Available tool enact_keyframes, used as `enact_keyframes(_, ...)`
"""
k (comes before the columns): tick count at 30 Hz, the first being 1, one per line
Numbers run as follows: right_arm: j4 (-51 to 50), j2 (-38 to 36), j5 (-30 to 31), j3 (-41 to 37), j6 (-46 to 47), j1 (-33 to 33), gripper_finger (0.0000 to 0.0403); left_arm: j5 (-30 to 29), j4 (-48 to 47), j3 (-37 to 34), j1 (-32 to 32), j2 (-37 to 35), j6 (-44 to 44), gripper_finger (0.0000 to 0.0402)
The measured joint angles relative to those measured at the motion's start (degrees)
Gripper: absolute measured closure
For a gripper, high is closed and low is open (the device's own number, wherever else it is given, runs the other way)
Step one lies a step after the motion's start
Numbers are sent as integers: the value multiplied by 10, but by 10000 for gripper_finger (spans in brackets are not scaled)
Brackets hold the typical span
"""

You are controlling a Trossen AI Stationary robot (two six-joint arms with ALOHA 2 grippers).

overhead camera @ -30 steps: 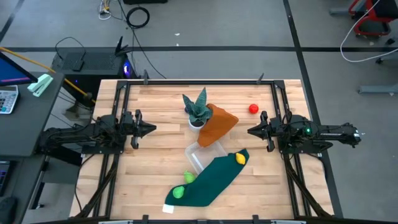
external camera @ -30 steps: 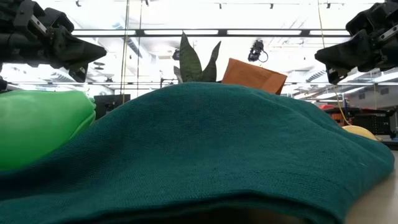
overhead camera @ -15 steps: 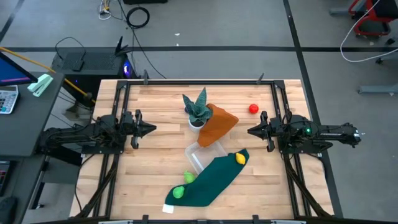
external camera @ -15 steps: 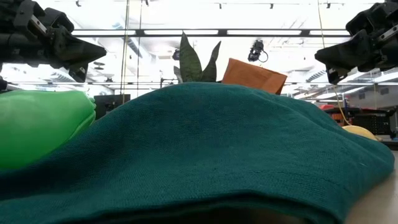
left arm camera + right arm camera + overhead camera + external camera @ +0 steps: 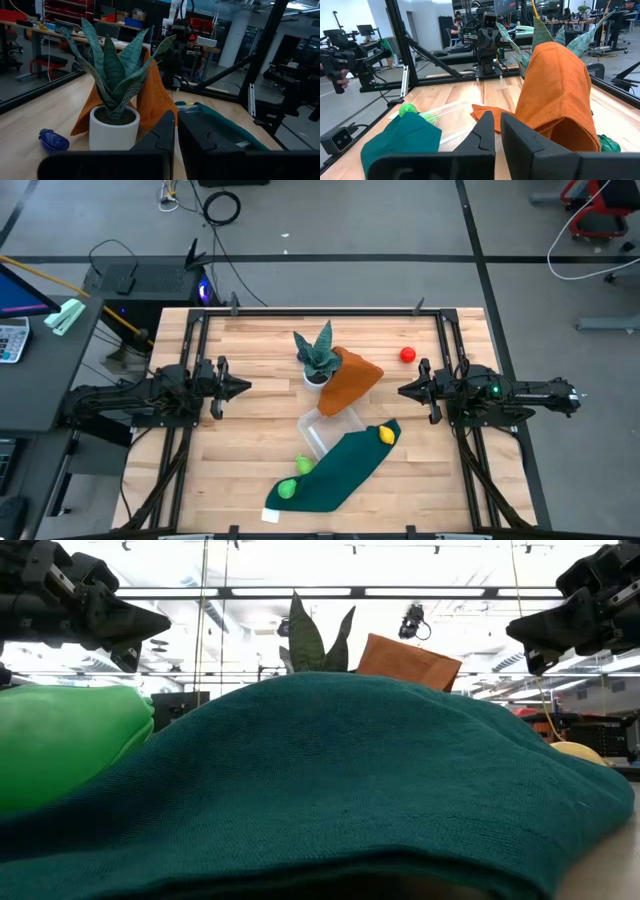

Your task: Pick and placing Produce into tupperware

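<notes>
The clear tupperware (image 5: 330,427) lies mid-table, its near end under a dark green cloth (image 5: 335,465). A yellow piece of produce (image 5: 386,435) rests on that cloth. Two green pieces (image 5: 303,465) (image 5: 287,489) lie at the cloth's left edge. The red ball (image 5: 407,355) sits on the wood at the far right. A purple piece (image 5: 52,140) lies on the table beside the white pot. My left gripper (image 5: 245,388) is shut and held level at the table's left. My right gripper (image 5: 401,390) is shut and held level at the right. Neither touches anything.
A spiky potted plant (image 5: 318,358) stands behind the tupperware, and an orange cloth (image 5: 352,378) is draped beside it. A black frame (image 5: 320,311) runs around the table's edges. Bare wood lies in front of each gripper.
</notes>
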Motion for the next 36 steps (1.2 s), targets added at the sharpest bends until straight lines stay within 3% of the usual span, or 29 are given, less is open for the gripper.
enact_keyframes(14,0,0,0,0,0,0,402,0,0,0,0,0,-36,373)
enact_keyframes(26,0,0,0,0,0,0,402,-16,0,0,0,0,-181,382)
enact_keyframes(36,2,0,0,0,21,0,402,-45,-3,0,0,0,-160,382)
